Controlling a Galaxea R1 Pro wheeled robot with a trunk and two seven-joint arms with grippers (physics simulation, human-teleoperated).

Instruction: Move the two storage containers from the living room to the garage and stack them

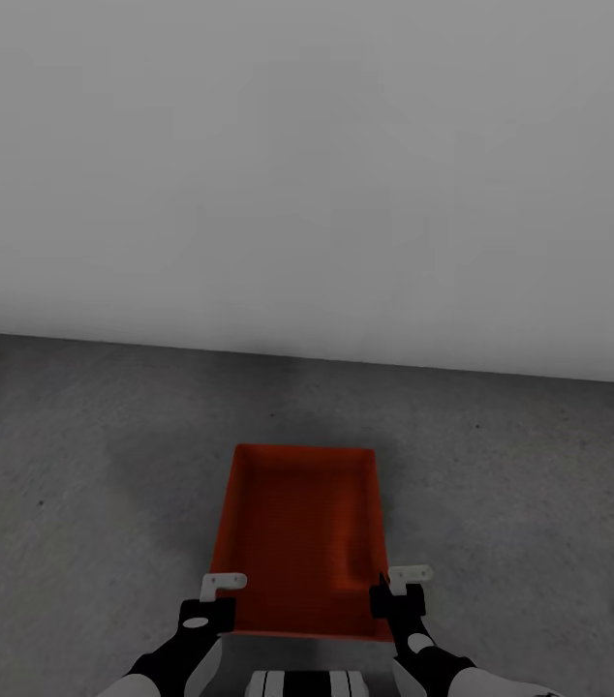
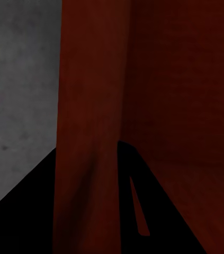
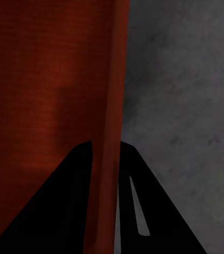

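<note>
Underfoot, mottled grey concrete floor (image 1: 104, 484) below pale wall (image 1: 307, 174).

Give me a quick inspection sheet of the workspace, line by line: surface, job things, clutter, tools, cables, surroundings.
Surface: dark grey mottled concrete floor.
Job's things: one orange-red storage container, open top, empty inside, held before the robot.
Clutter: nothing seen.
Tools: left tool straddles the container's left wall; right tool straddles its right wall, each finger pair closed on a wall.
Cables: nothing seen.
Surroundings: plain grey-white wall meets the floor beyond the container.
</note>
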